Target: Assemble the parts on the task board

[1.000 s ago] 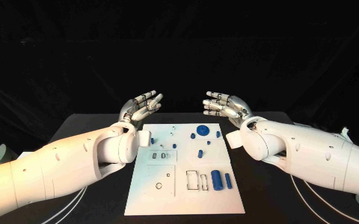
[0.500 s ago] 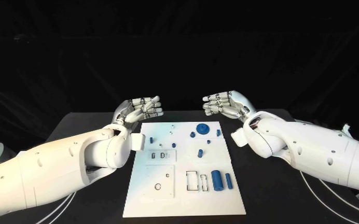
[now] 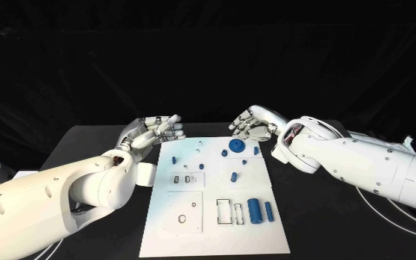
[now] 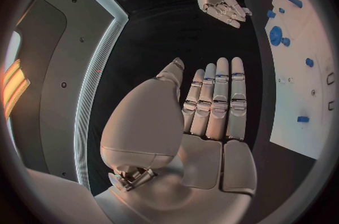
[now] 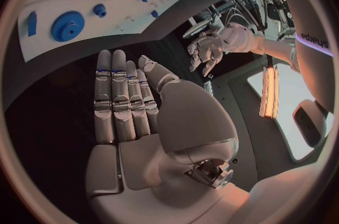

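Head view. We find the task board (image 3: 217, 212) lying flat in the middle of the black table (image 3: 95, 145), reaching from its near edge to the far end between the two hands. The parts lie loose on it: a blue gear (image 3: 235, 145) at the far end, several small blue pegs (image 3: 233, 177) mid-board, and a larger blue cylinder (image 3: 254, 210) with a slimmer blue pin (image 3: 268, 211) beside it near the front right. We judge these to be light, rigid plastic pieces, smooth and liable to roll or skid; the cylinder is best taken across its round sides, the gear by its rim, the small pegs by a fingertip pinch. The left hand (image 3: 159, 130) hovers above the board's far left corner, fingers partly curled, holding nothing. The right hand (image 3: 253, 125) hovers above the far right end, still well above the gear, fingers bent downward, nothing in them and no contact that we can confirm.

Left wrist view. The left hand (image 4: 205, 117) shows a bare palm, its fingers straight and laid side by side, the thumb apart. The board (image 4: 304, 66) lies beside it, untouched.

Right wrist view. The right hand (image 5: 134, 105) shows the same: fingers extended together, palm bare. The gear (image 5: 68, 26) lies beyond the fingertips, clear of them.
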